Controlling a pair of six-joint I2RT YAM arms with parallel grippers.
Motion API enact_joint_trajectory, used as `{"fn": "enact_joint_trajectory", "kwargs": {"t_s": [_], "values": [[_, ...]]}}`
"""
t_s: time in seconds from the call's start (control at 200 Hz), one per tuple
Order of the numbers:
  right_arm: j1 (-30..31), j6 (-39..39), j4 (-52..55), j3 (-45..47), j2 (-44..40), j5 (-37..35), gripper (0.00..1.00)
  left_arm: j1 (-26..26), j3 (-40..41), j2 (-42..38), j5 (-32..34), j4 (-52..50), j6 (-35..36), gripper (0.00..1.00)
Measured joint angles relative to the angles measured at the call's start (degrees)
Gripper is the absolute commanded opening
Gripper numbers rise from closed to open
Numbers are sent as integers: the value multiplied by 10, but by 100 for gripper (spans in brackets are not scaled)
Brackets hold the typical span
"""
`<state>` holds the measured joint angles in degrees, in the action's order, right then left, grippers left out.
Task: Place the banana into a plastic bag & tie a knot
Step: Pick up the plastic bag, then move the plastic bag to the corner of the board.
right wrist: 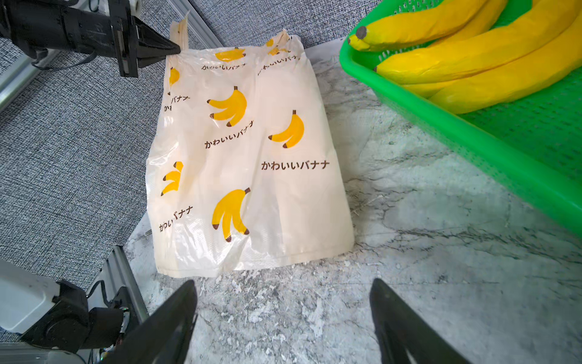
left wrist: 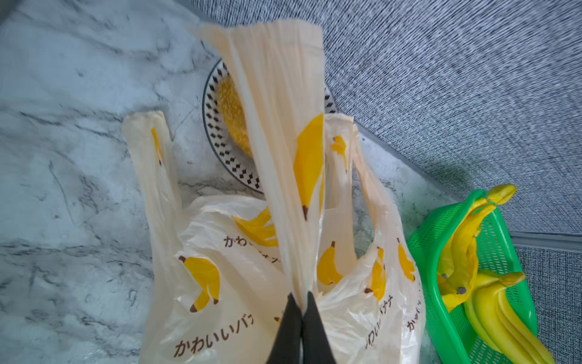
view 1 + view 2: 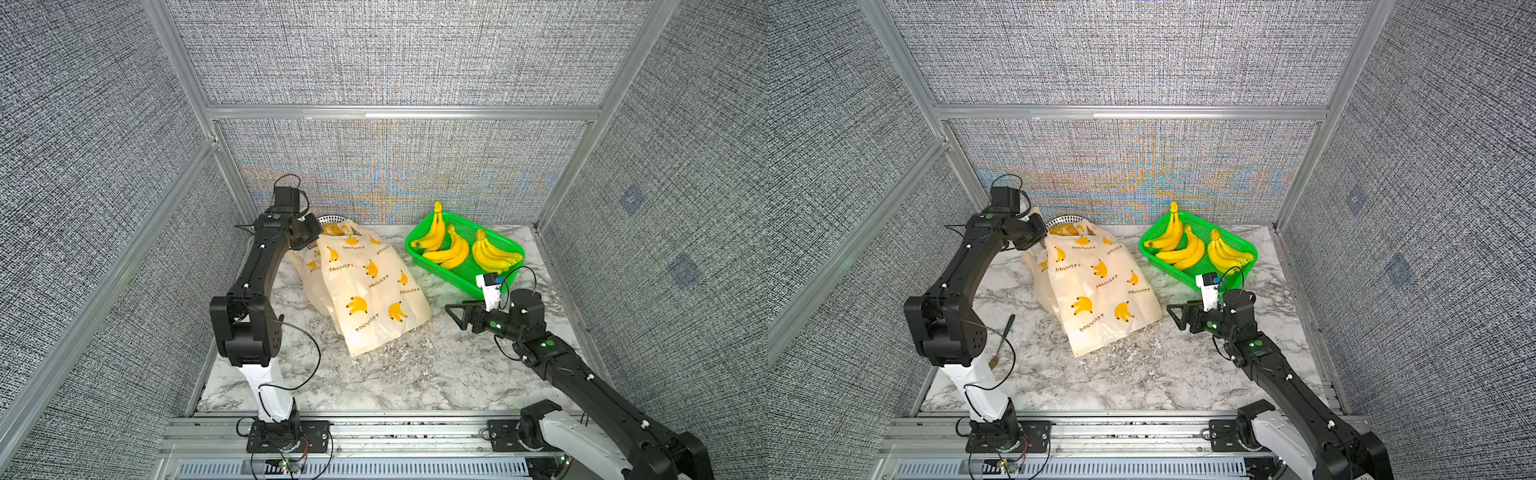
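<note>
Nearest to us runs the metal rail (image 3: 374, 432) that carries both arm bases, and beyond it the marble table (image 3: 395, 378) holds the plastic bag (image 3: 370, 291), cream with printed bananas, lying near the middle with its sealed end towards us. From the left of the bag, the left arm (image 3: 253, 282) reaches to the bag's far end, where the left gripper (image 2: 302, 307) is clenched on one bag handle (image 2: 277, 126), which stands up out of the closed jaws. Just behind the bag sits a plate (image 2: 217, 138) with a patterned rim, partly hidden by the plastic. To the right of the bag stands a green basket (image 3: 440, 270), and the bananas (image 3: 492, 253) lie inside it in three bunches. We cannot tell whether the bag holds anything. Near the bag's right corner, not touching it, the right gripper (image 1: 282, 281) hangs spread wide and empty.
</note>
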<state>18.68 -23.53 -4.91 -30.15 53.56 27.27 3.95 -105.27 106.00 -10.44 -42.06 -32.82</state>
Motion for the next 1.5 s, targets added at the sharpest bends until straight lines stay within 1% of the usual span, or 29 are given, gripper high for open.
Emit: {"fn": "enact_joint_trajectory", "kwargs": {"t_s": [0.195,0.355,0.42,0.52,0.626,0.736,0.801,0.836,0.896,0.996,1.086,1.186,1.231,1.281,1.326,1.356,1.411,1.456,1.501], "values": [[15,-16,-1,-28,12,0,86,17,-8,-89,23,0,42,0],[17,-41,-4,-44,79,-12,83,15,9,-177,107,26,92,0],[25,-50,-7,-49,106,-10,82,15,0,-199,120,35,121,0],[36,-62,-25,-56,144,-4,82,15,-51,-209,124,45,167,0],[46,-75,-51,-75,197,2,78,15,-116,-206,134,41,205,0],[60,-94,-88,-113,292,2,73,15,-167,-210,132,34,229,0],[72,-101,-108,-143,356,4,69,15,-187,-216,106,34,237,0],[80,-111,-111,-172,396,6,67,15,-194,-221,87,34,238,0],[93,-122,-127,-226,462,7,65,15,-197,-230,54,34,240,0],[126,-146,-153,-343,582,16,60,15,-189,-249,-2,39,239,0],[164,-171,-150,-483,697,22,59,15,-173,-268,-45,48,237,0],[205,-189,-120,-683,830,31,56,15,-153,-285,-78,59,235,0],[217,-195,-99,-763,874,35,55,15,-144,-291,-88,65,234,0],[226,-195,-80,-812,897,42,55,15,-132,-297,-97,67,234,0],[227,-195,-72,-807,891,48,56,15,-118,-304,-107,69,233,0],[224,-195,-76,-778,874,46,58,15,-105,-310,-114,73,234,0],[214,-190,-79,-687,816,40,62,15,-73,-324,-130,82,234,0],[200,-184,-77,-595,752,36,64,16,-39,-339,-144,93,233,0],[181,-175,-74,-514,680,31,67,16,12,-360,-160,116,229,0]]}}
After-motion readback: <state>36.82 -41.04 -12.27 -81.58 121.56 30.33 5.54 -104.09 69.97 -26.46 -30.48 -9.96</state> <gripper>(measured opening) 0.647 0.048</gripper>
